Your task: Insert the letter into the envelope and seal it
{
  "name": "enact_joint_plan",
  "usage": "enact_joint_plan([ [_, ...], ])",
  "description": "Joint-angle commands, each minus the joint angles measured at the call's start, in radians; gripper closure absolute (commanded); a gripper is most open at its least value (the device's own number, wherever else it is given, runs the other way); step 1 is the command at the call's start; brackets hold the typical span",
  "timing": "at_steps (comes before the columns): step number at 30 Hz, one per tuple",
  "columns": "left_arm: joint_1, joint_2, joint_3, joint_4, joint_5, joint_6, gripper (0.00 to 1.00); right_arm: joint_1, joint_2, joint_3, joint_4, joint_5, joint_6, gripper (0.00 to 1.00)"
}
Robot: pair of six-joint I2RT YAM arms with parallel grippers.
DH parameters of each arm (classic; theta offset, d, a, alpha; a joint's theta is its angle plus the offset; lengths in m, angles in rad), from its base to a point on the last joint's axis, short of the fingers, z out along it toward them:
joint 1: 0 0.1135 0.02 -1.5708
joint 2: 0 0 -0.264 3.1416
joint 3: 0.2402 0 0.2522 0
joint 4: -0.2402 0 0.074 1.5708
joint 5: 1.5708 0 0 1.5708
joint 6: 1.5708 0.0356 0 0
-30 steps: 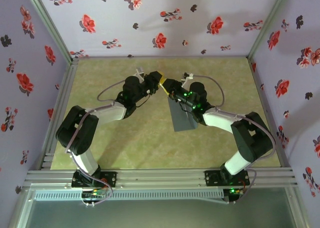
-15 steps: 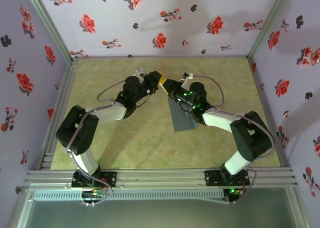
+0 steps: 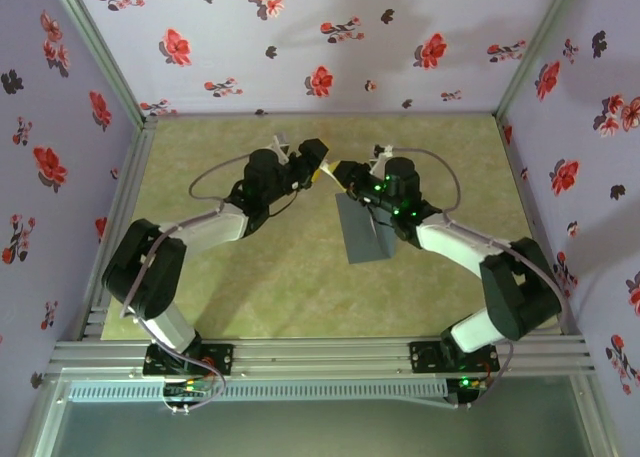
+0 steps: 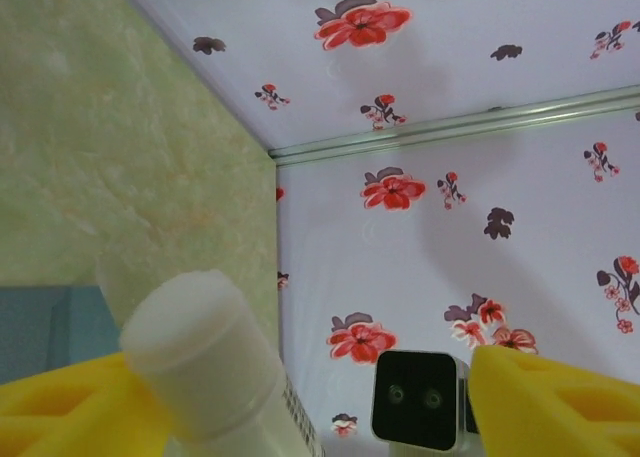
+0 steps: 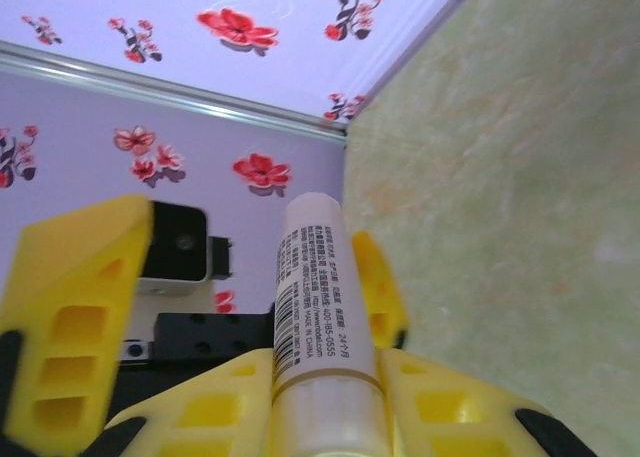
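**Flowered walls, green table: left jaws are letting go of the stick**

Purple flowered walls are closing in the green table [image 3: 250,287], and both arms are meeting nose to nose above its middle. What is changing right now is the left gripper [image 4: 305,402]. A moment back its jaws were pressed onto the white glue stick [image 5: 318,307]; now they are spreading wide. The stick's capped end is only leaning against one yellow finger. The right gripper [image 5: 325,402] is pinching the stick's barrel between its pads, with the printed label facing its camera.

I am reading this as a handover that is finishing. The stick is passing to the right arm, and the sealing step is coming up rather than the inserting one. My left arm is becoming free, probably to steady the paper.

The envelope [image 3: 362,239] is lying flat on the table just below the two grippers, with its right edge tucked under the right forearm. I am treating the letter as probably already inside, but I cannot tell that from here. I also cannot tell whether the flap is lying open or folded. Nothing is resting on top of the envelope except the arm's shadow.
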Motion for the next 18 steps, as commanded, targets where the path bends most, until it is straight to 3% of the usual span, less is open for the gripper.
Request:
enact_joint_plan([
  [1,0.025,-0.100,0.093,-0.164,0.003,0.160,0.17,-0.051,-0.103,0.081,-0.334,0.010,-0.163,0.90],
  [4,0.034,-0.145,0.170,-0.359,-0.016,0.281,0.10,-0.097,-0.141,0.163,-0.595,0.001,-0.295,0.91],
  [9,0.049,-0.125,0.317,-0.708,-0.017,0.491,0.14,-0.160,-0.112,0.378,-1.041,0.005,-0.555,0.92],
  [13,0.049,-0.024,0.421,-0.950,0.018,0.620,0.31,-0.173,-0.024,0.548,-1.324,0.017,-0.729,0.94],
  [18,0.026,0.088,0.416,-0.954,0.042,0.672,0.68,-0.172,0.083,0.669,-1.540,0.042,-0.860,0.96],
])
